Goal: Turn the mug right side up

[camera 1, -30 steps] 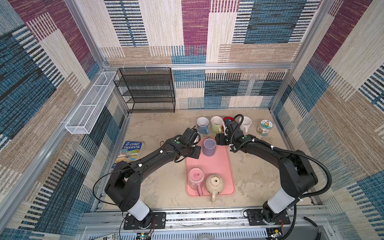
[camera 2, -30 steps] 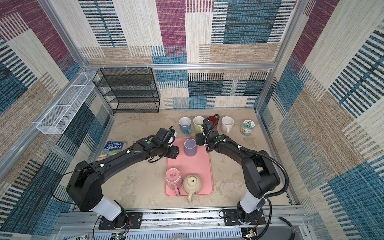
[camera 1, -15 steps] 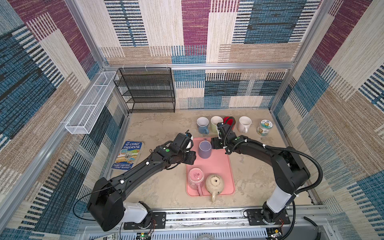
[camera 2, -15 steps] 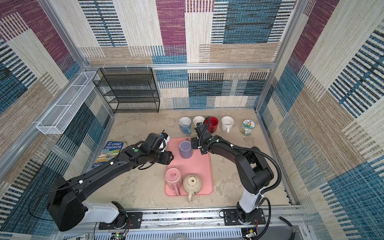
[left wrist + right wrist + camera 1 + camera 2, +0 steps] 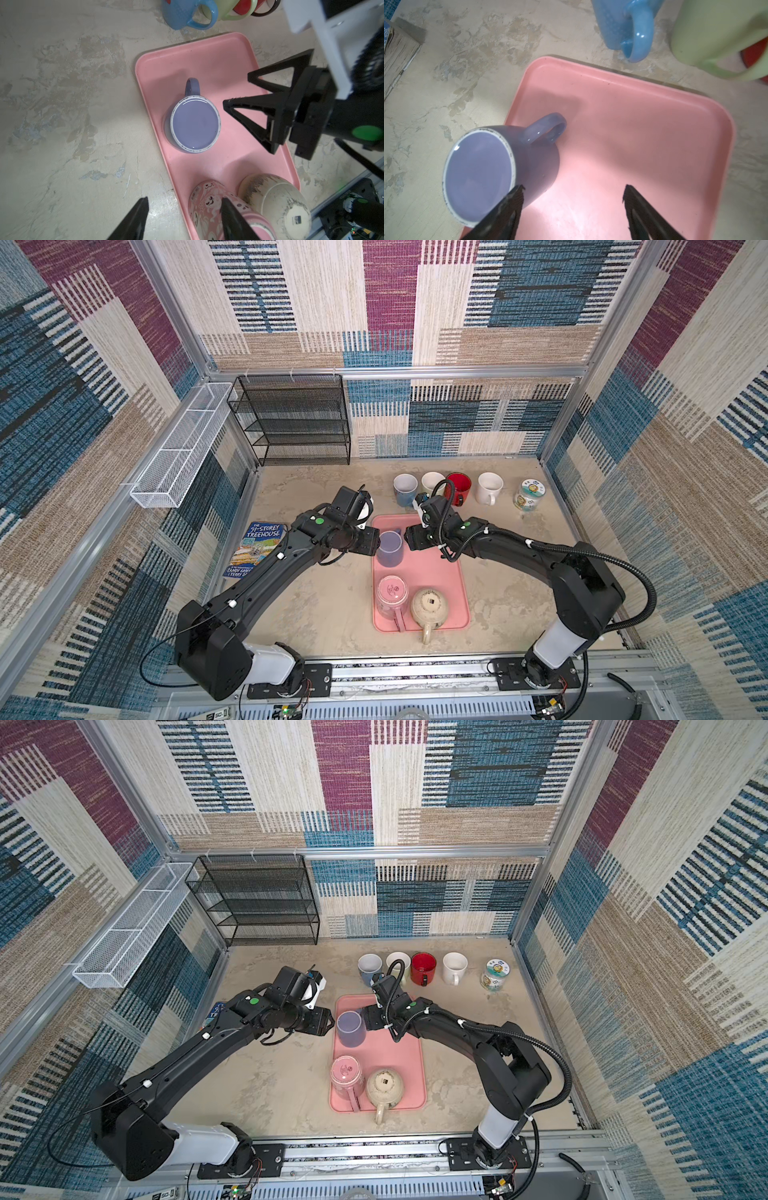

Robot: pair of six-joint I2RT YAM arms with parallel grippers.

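A lavender mug (image 5: pixel 389 547) (image 5: pixel 351 1028) stands upside down, flat base up, near the left rim of the pink tray (image 5: pixel 440 572). Its handle (image 5: pixel 192 86) points to the back of the table. My left gripper (image 5: pixel 372 543) (image 5: pixel 185 204) is open just left of the mug, with nothing between its fingers. My right gripper (image 5: pixel 409 537) (image 5: pixel 573 188) is open just right of the mug. In the right wrist view one of its fingers (image 5: pixel 508 203) lies against the mug's side (image 5: pixel 537 166). The left wrist view also shows that right gripper (image 5: pixel 235 89), spread beside the mug.
A pink ghost-print mug (image 5: pixel 392 597) and a cream mug (image 5: pixel 430 608) sit upside down at the tray's front. Blue (image 5: pixel 405 489), pale green (image 5: pixel 432 483), red (image 5: pixel 458 488) and white (image 5: pixel 489 488) mugs and a jar (image 5: pixel 528 494) line the back. Left: a book (image 5: pixel 257 549), a black shelf (image 5: pixel 299 418).
The lavender mug now stands further left and nearer the front of the tray. The right gripper followed it leftward, and the left gripper drew back to the left. Both stayed open.
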